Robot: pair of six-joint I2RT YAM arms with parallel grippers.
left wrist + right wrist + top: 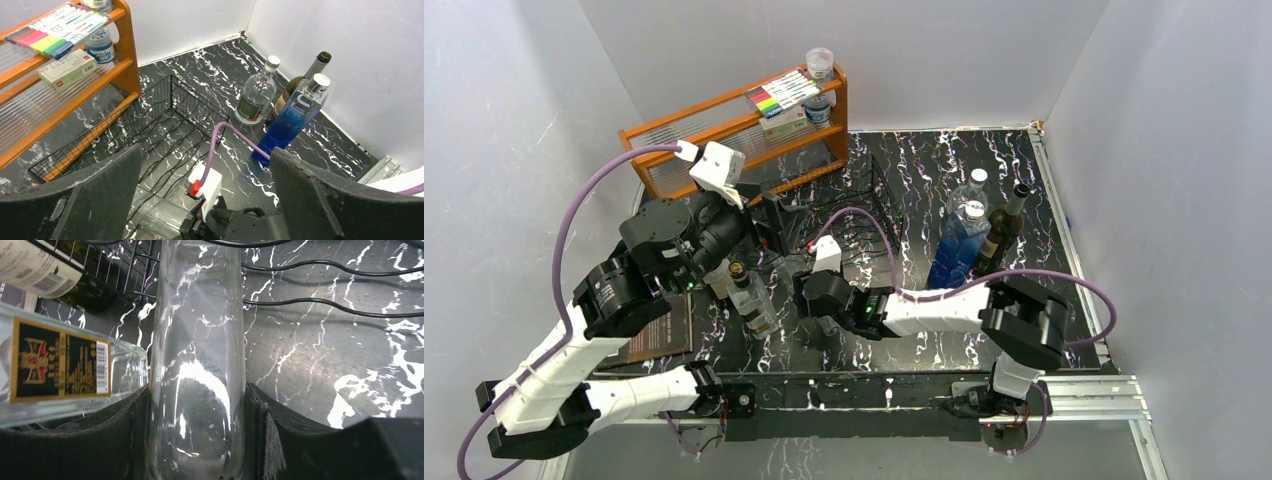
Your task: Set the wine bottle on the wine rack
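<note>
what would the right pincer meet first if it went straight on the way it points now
Most likely the wine rack: its black wires cross just ahead of the right pincer, and the clear bottle it grips would reach them before the fingers. Depth is hard to judge here.

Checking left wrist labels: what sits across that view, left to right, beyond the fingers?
orange shelf → wine rack → clear round bottle → blue bottle. The dark bottle overlaps the blue one, so it is left out.
</note>
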